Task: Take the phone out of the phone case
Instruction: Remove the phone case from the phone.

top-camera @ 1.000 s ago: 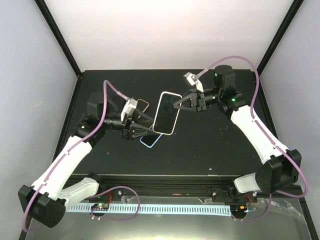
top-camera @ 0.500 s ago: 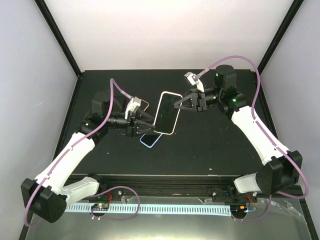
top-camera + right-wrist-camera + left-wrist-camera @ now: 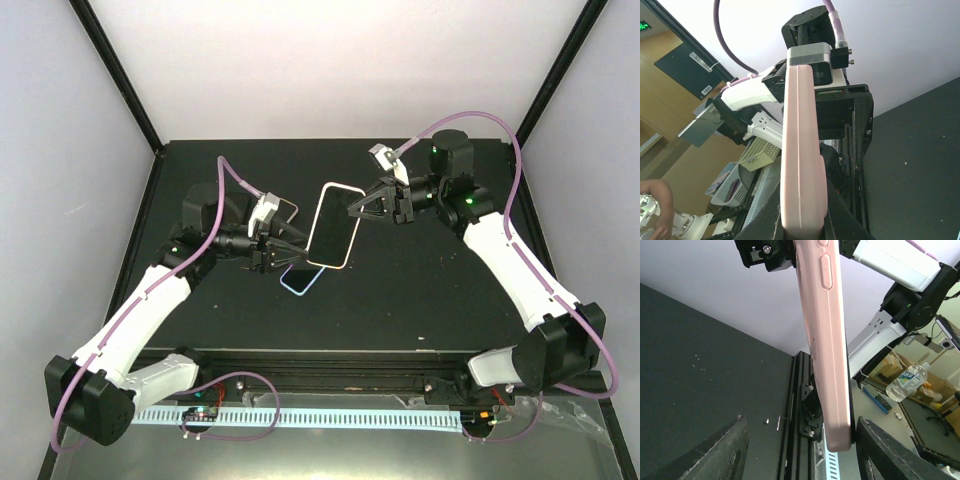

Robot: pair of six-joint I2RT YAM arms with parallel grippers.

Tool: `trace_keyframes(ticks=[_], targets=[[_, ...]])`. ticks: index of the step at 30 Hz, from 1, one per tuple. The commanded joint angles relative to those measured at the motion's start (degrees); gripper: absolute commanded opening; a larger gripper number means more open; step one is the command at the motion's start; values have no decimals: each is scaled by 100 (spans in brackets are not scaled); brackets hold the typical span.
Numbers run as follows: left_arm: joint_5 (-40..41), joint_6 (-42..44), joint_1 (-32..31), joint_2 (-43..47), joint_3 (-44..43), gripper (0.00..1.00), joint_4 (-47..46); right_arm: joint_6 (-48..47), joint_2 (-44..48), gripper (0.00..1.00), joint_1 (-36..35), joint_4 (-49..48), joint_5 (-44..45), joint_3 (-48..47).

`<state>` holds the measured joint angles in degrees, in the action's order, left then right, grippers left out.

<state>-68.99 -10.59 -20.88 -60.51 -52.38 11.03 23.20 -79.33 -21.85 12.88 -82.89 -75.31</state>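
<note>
Top: phone [image 3: 333, 224] in pink case [image 3: 345, 262] is tilted, off bench [image 3: 430, 290]. Right fingers [image 3: 370, 200] clamp upper edge, left fingers [image 3: 288, 237] at lower corner.
Left wrist: left fingers wide, straddling pink case end, no pinch.
Right wrist: right fingers pinch pink case.
Likely stiff phone, soft grippy case; peel at corner lip.

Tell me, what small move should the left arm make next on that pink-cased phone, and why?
Probably close the left gripper. The right gripper is shut on the pink-cased phone, holding it in the air, while the left fingers stand open on either side of its free end, seemingly not gripping yet.
</note>
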Motion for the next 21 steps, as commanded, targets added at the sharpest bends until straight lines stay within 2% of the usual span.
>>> trace_keyframes(ticks=[1, 21], targets=[[-59, -68, 96, -45, 60, 61, -178, 14, 274, 1, -57, -109, -562, -168], [193, -175, 184, -226, 208, 60, -312, -166, 356, 1, -56, 80, -684, -181]])
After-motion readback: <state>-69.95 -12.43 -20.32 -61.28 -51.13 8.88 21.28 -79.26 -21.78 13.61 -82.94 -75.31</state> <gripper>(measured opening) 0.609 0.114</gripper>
